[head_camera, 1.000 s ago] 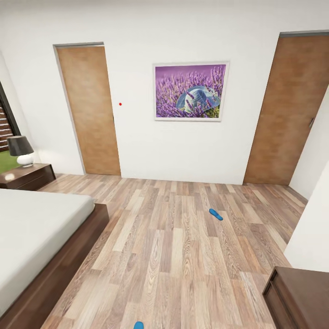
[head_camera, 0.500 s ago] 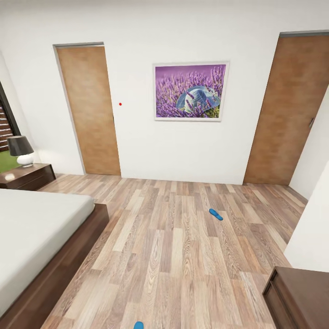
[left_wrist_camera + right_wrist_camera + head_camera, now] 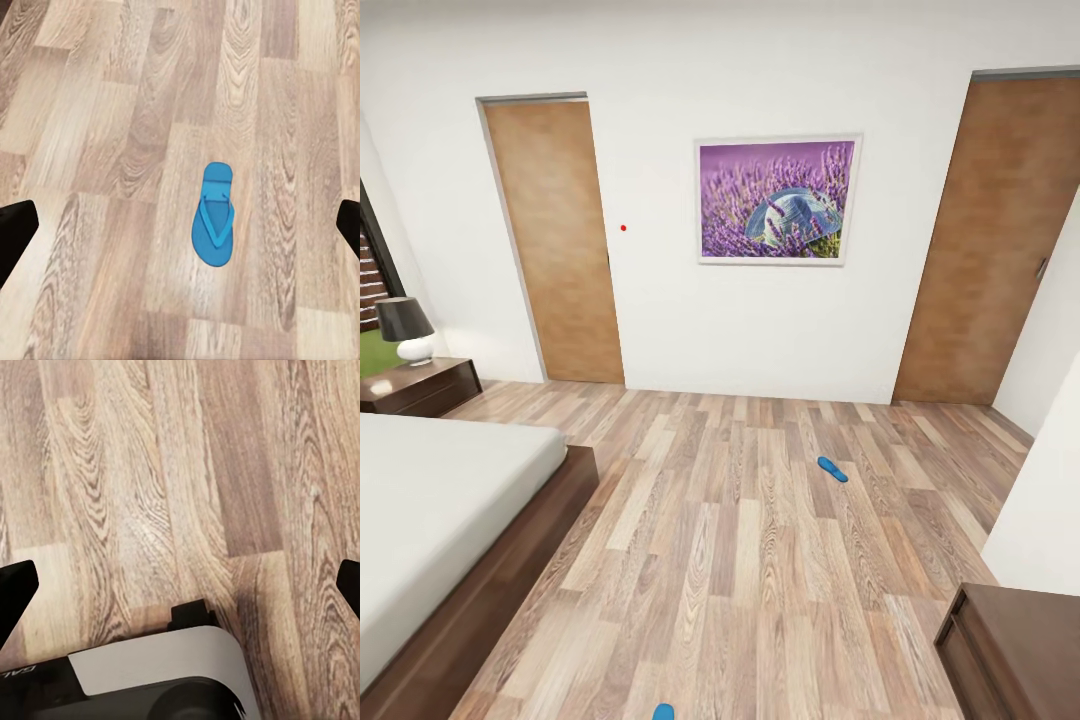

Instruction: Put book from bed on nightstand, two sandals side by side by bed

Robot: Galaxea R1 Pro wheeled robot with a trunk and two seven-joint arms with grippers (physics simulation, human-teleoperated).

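bedroom head view: bed at lower left, nightstand behind it. one blue sandal mid-floor, another sandal at bottom edge. left gripper and right gripper spread wide, empty.

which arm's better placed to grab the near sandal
Left, probably. The left gripper hangs open above a blue sandal lying flat on the floor; the right gripper has bare planks and the robot's base beneath.

You have open plank floor ahead. The bed bounds it on the left, a dark cabinet intrudes lower right, and one sandal lies with bare floor around it, apparently unobstructed.
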